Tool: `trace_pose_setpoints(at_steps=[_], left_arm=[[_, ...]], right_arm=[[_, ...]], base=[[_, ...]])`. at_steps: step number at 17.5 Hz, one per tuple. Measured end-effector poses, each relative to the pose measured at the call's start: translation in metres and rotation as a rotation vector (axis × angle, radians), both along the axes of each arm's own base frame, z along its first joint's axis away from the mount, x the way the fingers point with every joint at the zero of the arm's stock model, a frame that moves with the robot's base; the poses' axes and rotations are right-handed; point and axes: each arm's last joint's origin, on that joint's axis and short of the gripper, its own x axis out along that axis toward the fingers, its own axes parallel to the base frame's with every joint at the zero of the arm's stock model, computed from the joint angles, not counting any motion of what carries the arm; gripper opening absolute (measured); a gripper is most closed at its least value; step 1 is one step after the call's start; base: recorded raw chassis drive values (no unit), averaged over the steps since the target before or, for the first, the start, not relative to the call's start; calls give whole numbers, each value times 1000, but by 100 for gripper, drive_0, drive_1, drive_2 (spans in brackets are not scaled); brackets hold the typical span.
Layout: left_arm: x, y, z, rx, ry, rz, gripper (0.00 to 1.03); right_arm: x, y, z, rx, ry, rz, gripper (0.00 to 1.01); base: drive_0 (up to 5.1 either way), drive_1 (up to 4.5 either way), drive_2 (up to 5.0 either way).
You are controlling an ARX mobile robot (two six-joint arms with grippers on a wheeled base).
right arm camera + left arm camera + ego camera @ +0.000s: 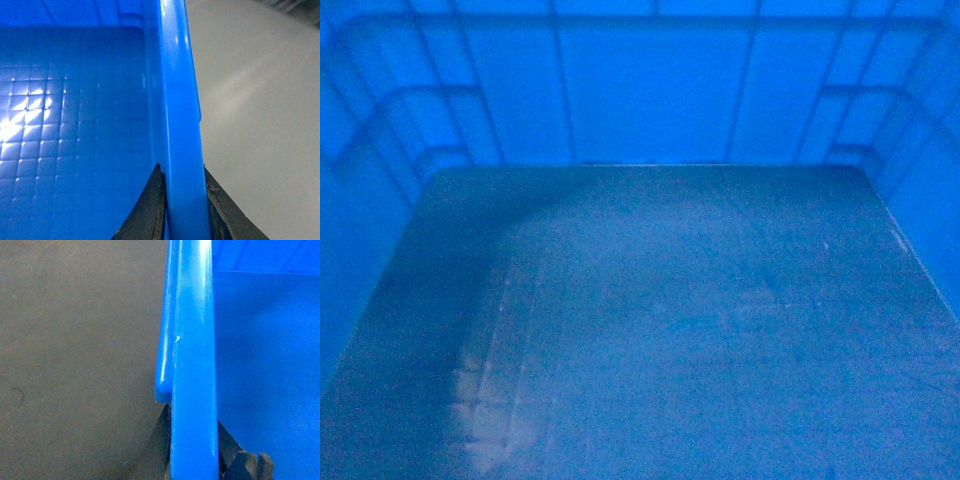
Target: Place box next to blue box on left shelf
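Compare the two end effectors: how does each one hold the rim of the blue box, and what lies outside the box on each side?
The left end effector clamps the box rim with dark ground outside; its fingers are mostly hidden behind the rim. The right end effector clamps the opposite rim with pale ground outside; both its fingers show clearly. Both straddle the rim, one finger inside, one outside.

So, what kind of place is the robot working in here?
Hard to tell; perhaps a storage or warehouse area. The views show mainly the blue plastic crate held at its rim, over dark floor and a pale surface.
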Motion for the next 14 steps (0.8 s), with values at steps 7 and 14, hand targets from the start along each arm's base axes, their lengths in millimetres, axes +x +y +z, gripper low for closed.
trace_pose_setpoints(at_steps=[7, 14], left_arm=[[0, 0, 0, -1, 0, -1, 9], [0, 0, 0, -1, 0, -1, 9]], right_arm=[[0, 0, 0, -2, 2, -1, 12], [0, 0, 0, -1, 0, -2, 12]], base=[[-168, -168, -168], [-162, -162, -162]])
